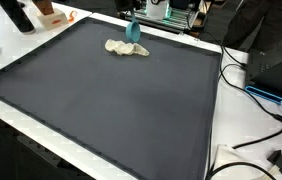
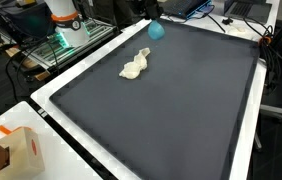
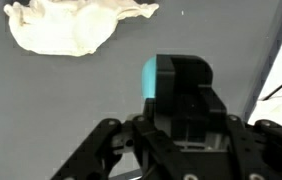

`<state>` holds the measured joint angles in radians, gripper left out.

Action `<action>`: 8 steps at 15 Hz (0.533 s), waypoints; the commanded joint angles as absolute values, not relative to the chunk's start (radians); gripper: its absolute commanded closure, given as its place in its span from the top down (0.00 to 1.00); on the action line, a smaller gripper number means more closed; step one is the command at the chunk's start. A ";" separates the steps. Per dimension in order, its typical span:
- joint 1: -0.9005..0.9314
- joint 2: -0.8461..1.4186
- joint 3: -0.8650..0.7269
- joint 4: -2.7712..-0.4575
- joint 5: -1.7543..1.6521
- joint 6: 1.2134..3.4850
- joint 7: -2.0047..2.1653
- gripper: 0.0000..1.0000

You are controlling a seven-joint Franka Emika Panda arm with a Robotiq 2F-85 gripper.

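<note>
the tool [image 3: 181, 78] shows in all three views, coming in from the bottom edge in the wrist view. its black fingers look drawn close together, with a small teal block-like object [image 3: 152, 80] showing at their left side. i cannot tell whether the tool grips it or merely stands in front of it.

the crumpled cream cloth [image 3: 71, 25] lies up and to the left of the tool, apart from it, with its long axis running across the picture. in both exterior views the cloth [image 1: 126, 47] [image 2: 134, 66] rests on the dark grey mat of the worktop [image 1: 131, 115] near its far edge, with the teal object [image 1: 133, 30] [image 2: 156, 30] near it.

a brown cardboard box [image 2: 21, 150] stands off the mat, and its contents do not show.
</note>
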<state>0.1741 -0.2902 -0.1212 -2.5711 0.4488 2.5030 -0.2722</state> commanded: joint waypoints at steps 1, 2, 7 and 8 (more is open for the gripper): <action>0.175 -0.271 -0.194 -2.548 0.630 2.377 -0.420 0.25; 0.162 -0.256 -0.206 -2.542 0.669 2.340 -0.450 0.25; 0.081 -0.199 -0.229 -2.514 0.801 2.177 -0.554 0.25; 0.061 -0.184 -0.233 -2.506 0.827 2.143 -0.575 0.25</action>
<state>0.1085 -0.2280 -0.2207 -2.5374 0.7484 2.2356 -0.5066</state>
